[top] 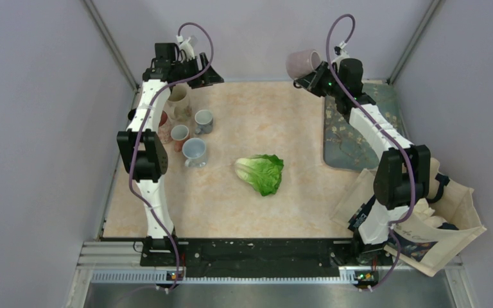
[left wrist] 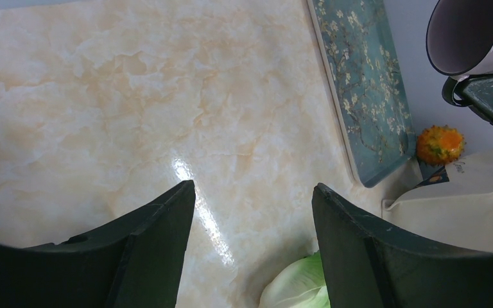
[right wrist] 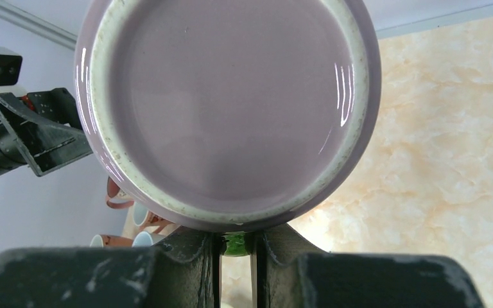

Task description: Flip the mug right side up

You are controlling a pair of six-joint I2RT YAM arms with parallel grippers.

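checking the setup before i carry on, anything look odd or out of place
A lettuce lies alone in the middle of the table, odd beside the cups. The right gripper holds the mug in the air, tipped on its side. A tote bag sprawls past its right edge. No spill or damage shows.

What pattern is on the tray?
White blossom branches on a teal ground; the tray shows best in the left wrist view.
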